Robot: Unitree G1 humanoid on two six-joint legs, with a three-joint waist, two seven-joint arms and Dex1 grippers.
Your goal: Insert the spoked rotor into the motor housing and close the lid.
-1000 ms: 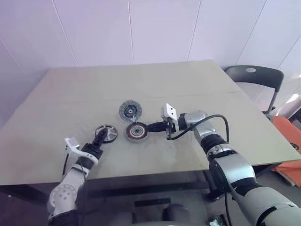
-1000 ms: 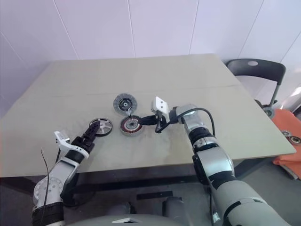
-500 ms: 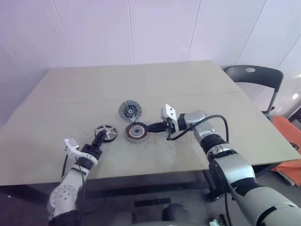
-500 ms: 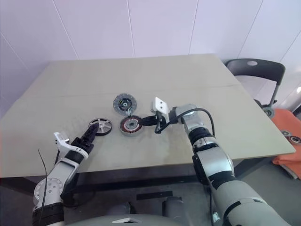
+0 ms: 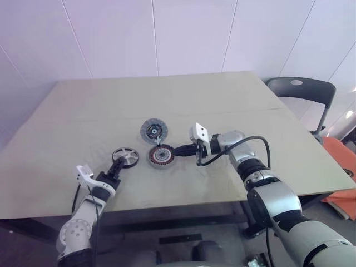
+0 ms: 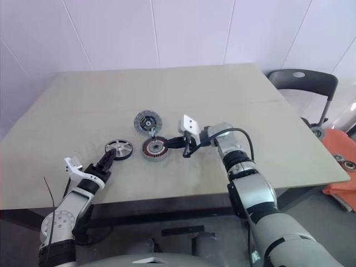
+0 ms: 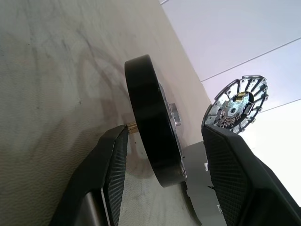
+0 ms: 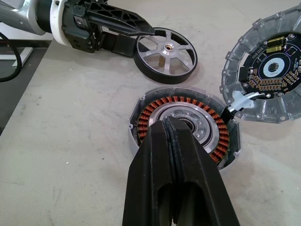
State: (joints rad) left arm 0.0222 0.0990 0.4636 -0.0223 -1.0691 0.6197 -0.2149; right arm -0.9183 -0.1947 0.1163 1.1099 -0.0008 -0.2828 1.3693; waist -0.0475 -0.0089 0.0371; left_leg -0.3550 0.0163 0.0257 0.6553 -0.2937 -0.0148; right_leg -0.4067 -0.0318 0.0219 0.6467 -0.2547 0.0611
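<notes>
The spoked rotor (image 8: 165, 55), a small silver wheel with thick spokes and a black outer band, lies flat on the bench about midway between its far and near edges, toward the left edge. The left hand (image 7: 164, 155) straddles its near rim, one finger on each side and the jaws partly drawn in; I cannot tell whether the pads press the band. A bite this shallow on a smooth round edge could let the rotor pivot or squirt out when lifted, or skid along the bench if one pad meets it first.

Just beside it, toward the right edge, sits the motor housing (image 8: 182, 124), a short round silver cup ringed with copper-red windings. The right hand (image 8: 170, 141), fingers shut and empty, rests at its rim; a nudge could shift it.

The lid (image 8: 269, 75), a flat grey ribbed disc, lies just beyond, joined by a short white wire (image 8: 237, 102) that could snag.
</notes>
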